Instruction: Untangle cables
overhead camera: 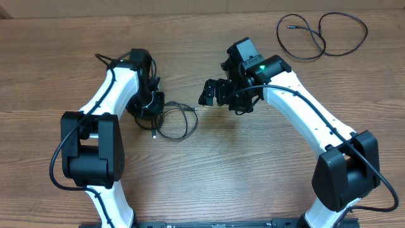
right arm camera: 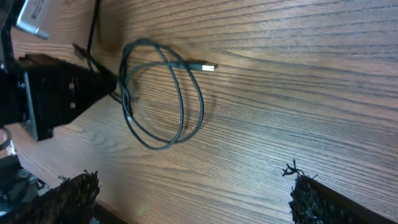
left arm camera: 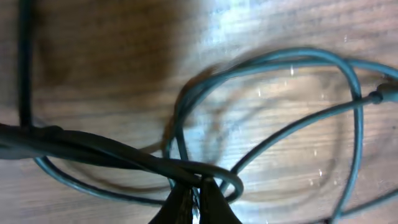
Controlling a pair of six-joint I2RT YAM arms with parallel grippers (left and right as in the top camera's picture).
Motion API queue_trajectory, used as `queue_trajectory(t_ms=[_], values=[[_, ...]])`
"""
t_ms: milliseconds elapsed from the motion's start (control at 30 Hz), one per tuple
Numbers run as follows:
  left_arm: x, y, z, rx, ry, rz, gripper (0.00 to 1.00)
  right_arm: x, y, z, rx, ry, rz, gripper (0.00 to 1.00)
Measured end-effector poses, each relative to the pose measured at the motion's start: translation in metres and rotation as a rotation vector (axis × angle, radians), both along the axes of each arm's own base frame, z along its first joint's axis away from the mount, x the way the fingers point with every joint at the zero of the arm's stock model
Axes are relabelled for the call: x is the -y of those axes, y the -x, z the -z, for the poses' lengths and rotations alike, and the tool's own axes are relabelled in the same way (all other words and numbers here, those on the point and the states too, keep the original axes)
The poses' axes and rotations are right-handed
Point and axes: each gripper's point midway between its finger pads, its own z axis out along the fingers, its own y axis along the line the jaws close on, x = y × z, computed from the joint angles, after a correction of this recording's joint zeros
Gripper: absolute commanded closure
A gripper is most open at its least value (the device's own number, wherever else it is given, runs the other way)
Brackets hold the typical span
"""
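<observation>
A small coiled bundle of thin black cables (overhead camera: 175, 121) lies on the wooden table between the two arms. Seen from the right wrist, these cables (right arm camera: 165, 93) form overlapping loops, and a silvery plug (right arm camera: 208, 66) sticks out to the right. My left gripper (overhead camera: 158, 113) is at the bundle's left edge. In the left wrist view it (left arm camera: 196, 200) is shut, pinching crossed strands of the cables (left arm camera: 186, 169) between its fingertips. My right gripper (overhead camera: 212, 95) hovers just right of the bundle. It (right arm camera: 193, 196) is open with bare wood between its fingers.
One separate cable (overhead camera: 323, 35) lies in loose loops at the far right of the table. A strand of the bundle (left arm camera: 25, 62) runs down the left side of the left wrist view. The left gripper's body (right arm camera: 50, 93) shows beside the coil.
</observation>
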Motion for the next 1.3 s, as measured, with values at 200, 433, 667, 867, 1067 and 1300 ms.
queue_trajectory(t_ms=[200,433,667,867,1067,1300], values=[[0.024,-0.01,-0.051,-0.029,0.134,-0.012,0.96,0.0,0.0,0.0,-0.002,0.002,0.0,0.0],[0.063,-0.041,-0.178,0.139,0.379,0.006,0.96,0.001,0.001,0.0,-0.004,0.002,0.0,0.0],[0.077,-0.029,-0.236,0.19,0.482,0.024,0.96,0.0,0.0,0.0,-0.001,0.001,0.0,0.0],[0.095,-0.025,-0.252,0.173,0.623,0.029,0.96,-0.002,0.001,-0.001,-0.003,-0.011,-0.004,0.0],[0.104,-0.022,-0.261,0.138,0.7,-0.014,0.96,-0.005,0.002,-0.003,-0.011,-0.029,-0.01,0.0],[0.107,-0.022,-0.264,0.102,0.717,-0.075,0.96,-0.004,0.003,-0.002,-0.014,-0.029,-0.012,0.0]])
